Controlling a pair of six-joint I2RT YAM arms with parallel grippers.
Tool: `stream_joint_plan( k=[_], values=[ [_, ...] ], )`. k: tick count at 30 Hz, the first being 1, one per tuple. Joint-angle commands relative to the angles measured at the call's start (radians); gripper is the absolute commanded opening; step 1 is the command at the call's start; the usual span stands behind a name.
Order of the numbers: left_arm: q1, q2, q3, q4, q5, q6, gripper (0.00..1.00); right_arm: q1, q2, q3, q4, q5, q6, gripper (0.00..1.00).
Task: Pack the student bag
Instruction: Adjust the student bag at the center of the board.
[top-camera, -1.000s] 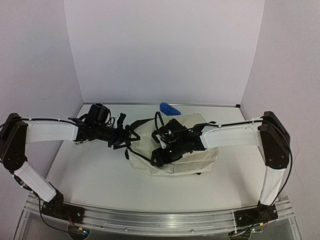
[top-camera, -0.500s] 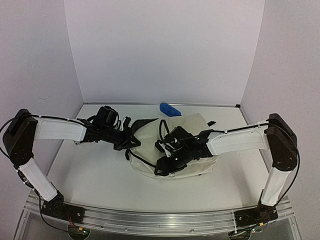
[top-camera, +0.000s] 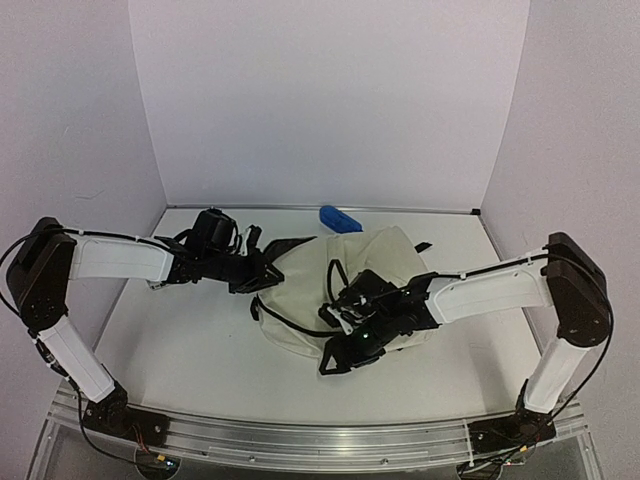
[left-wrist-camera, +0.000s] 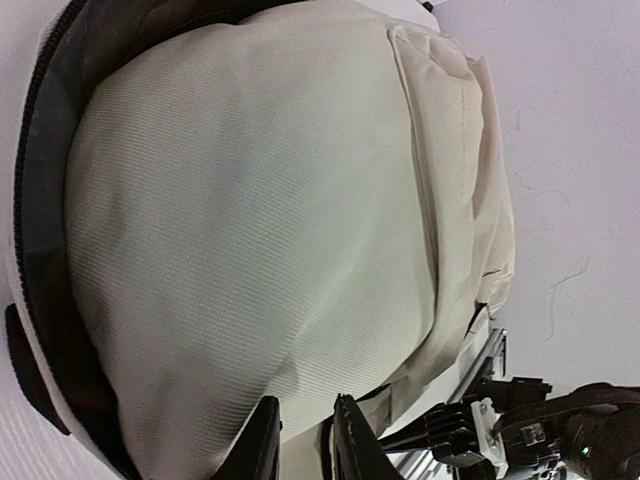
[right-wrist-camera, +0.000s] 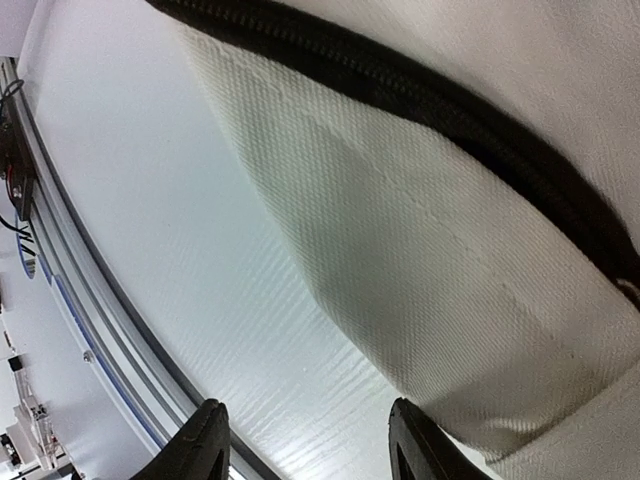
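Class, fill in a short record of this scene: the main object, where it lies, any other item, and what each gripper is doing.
main object: student bag, cream with black zipper lines
position: lying on the table, between the two arms
other item: blue object on the table behind the bag, not packed
left gripper: at the bag's left edge, fingers close together, grip unclear
right gripper: open, low by the bag's near edge, holding nothing

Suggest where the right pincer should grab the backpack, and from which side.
Probably the cream hem just below the black zipper, on the near edge of the student bag, coming from the near side. There the fabric ends in a thin folded corner against the table, and the open right pincer hangs beside it.
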Motion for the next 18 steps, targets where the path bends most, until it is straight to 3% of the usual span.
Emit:
stream_joint_plan(
  k=[1, 5, 8, 18],
  values=[
    [-0.015, -0.032, 0.063, 0.029, 0.073, 0.098, 0.30, 0.005, -0.143, 0.023, 0.006, 0.135, 0.051, 0.57],
    [-0.065, -0.079, 0.116, -0.100, 0.051, 0.207, 0.52, 0.005, -0.215, 0.021, -0.009, 0.342, 0.170, 0.59],
    [-0.120, -0.102, 0.143, -0.168, 0.013, 0.275, 0.64, 0.004, -0.274, -0.029, -0.024, 0.474, 0.279, 0.67],
    [-0.216, -0.056, 0.237, -0.429, -0.333, 0.518, 0.76, -0.115, -0.395, -0.166, -0.094, 0.555, 0.470, 0.76]
  ],
)
